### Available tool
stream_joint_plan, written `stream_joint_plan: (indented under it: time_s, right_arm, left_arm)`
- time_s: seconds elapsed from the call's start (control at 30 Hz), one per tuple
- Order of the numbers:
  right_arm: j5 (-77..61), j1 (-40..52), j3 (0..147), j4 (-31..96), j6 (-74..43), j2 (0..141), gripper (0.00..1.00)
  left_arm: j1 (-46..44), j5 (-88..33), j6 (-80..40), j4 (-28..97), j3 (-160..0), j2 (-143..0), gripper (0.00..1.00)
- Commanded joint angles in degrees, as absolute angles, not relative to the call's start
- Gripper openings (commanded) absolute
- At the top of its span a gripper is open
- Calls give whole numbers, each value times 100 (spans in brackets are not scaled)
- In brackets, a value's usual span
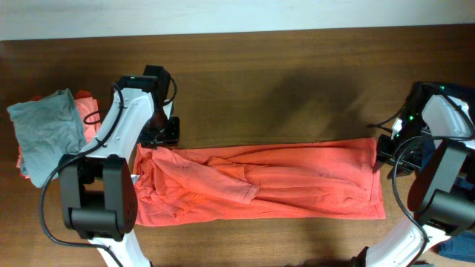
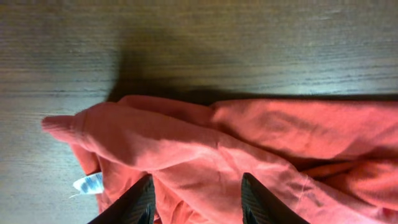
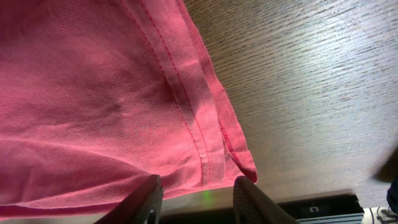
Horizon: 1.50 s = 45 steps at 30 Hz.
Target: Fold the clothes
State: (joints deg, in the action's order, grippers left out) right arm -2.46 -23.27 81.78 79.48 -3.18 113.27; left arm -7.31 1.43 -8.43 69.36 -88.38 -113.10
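Note:
The orange-red T-shirt (image 1: pixel 267 182) lies folded into a long band across the table, and its print does not show. My left gripper (image 1: pixel 158 138) is at the shirt's far left corner. In the left wrist view its fingers (image 2: pixel 198 190) are open over crumpled orange fabric (image 2: pixel 186 143), with a white label (image 2: pixel 87 183) beside them. My right gripper (image 1: pixel 384 156) is at the shirt's far right corner. In the right wrist view its fingers (image 3: pixel 198 190) are open astride the stitched hem (image 3: pixel 205 134).
A grey garment (image 1: pixel 46 132) lies at the far left on top of another orange-red piece (image 1: pixel 89 110). A bit of dark blue cloth (image 1: pixel 462 245) shows at the bottom right. The dark wooden table (image 1: pixel 282 89) extends behind the shirt.

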Motion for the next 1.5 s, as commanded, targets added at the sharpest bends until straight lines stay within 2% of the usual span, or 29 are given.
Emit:
stream_joint_plan:
  time_s: [0.0, 0.63, 0.7, 0.83, 1.1, 1.23, 1.33, 1.37, 1.4, 1.47]
  right_arm:
    - [-281, -2359, 8252, 7972, -340, 11168, 42]
    - [-279, -2359, 8252, 7970, -333, 11168, 42]
    - [-281, -2359, 8252, 7970, -322, 11168, 42]
    - [-281, -2359, 8252, 7970, -322, 11168, 42]
    - [-279, -2359, 8252, 7970, -322, 11168, 42]
    - [-279, -2359, 8252, 7966, -322, 11168, 42]
    - [-279, -2359, 8252, 7942, -322, 11168, 43]
    - [-279, -2359, 8252, 7944, -322, 11168, 42]
    - [-279, -2359, 8252, 7944, -322, 11168, 42]
    - [-279, -2359, 8252, 7950, -322, 11168, 43]
  left_arm:
    - [-733, 290, -967, 6890, -8814, -11515, 45]
    - [-733, 454, -985, 6790, -8814, -11996, 43]
    - [-733, 454, -985, 6772, -8814, -11996, 26]
    - [-733, 454, -982, 6775, -8814, -12005, 1]
    - [-733, 631, -1251, 7120, -8818, -11977, 1]
    - [-733, 652, -760, 7019, -8952, -11869, 2]
    - [-740, 690, -56, 6748, -9074, -11848, 15]
    - [-740, 692, 244, 6608, -9083, -11848, 24]
    - [-740, 692, 523, 6528, -9083, -11848, 28]
    - [-740, 692, 1020, 6466, -9083, -11848, 31]
